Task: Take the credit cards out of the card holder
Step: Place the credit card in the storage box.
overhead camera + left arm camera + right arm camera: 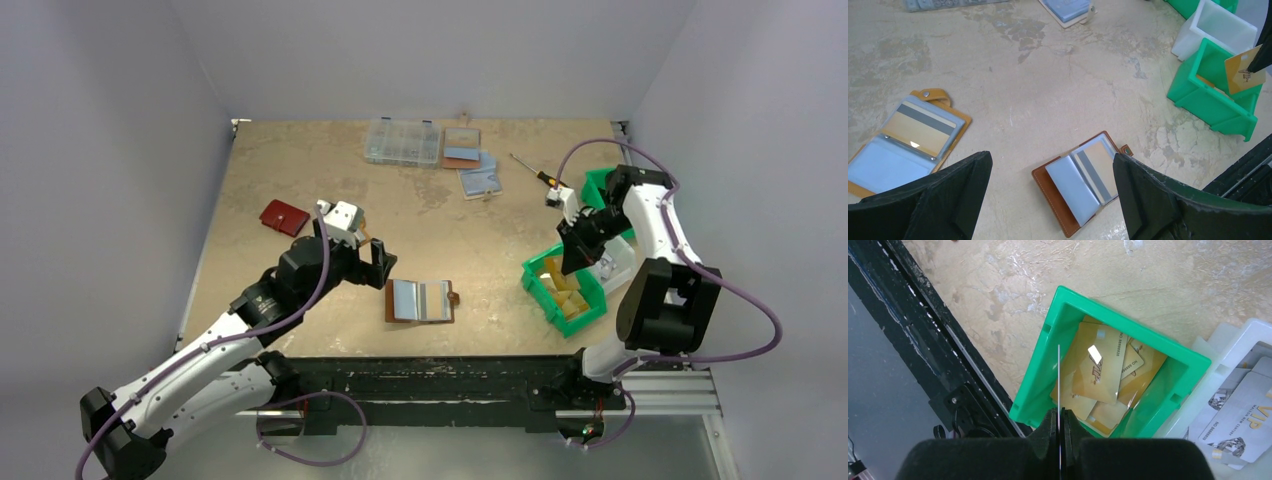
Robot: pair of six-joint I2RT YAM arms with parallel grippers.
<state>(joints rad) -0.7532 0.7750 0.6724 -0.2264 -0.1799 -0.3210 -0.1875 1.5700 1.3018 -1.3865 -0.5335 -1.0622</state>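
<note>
**Holder open on the bench, one gold card up in the right pincer**

Down on the bench (300,170) the card holder (420,300) lies flat and open like a book. It is brown leather with stitched edges and a small snap tab at its right edge. Pale bluish clear sleeves (1070,187) fan across it, and one of them shows a striped card (1098,170), gold-toned with a grey band.

The left pincer (1051,167) stands wide, its black fingers (938,200) spread far apart. From its own camera, the holder sits on the bench right between those fingers. From above, the holder lies just beside that pincer, on the side toward the right arm.

Over to the right, well apart from the holder, the green bin (1038,370) has a heap of gold credit cards (1098,372) in it. The right pincer (1060,422) is clamped tight on one more gold card (1243,70), held on edge over that bin.
</note>
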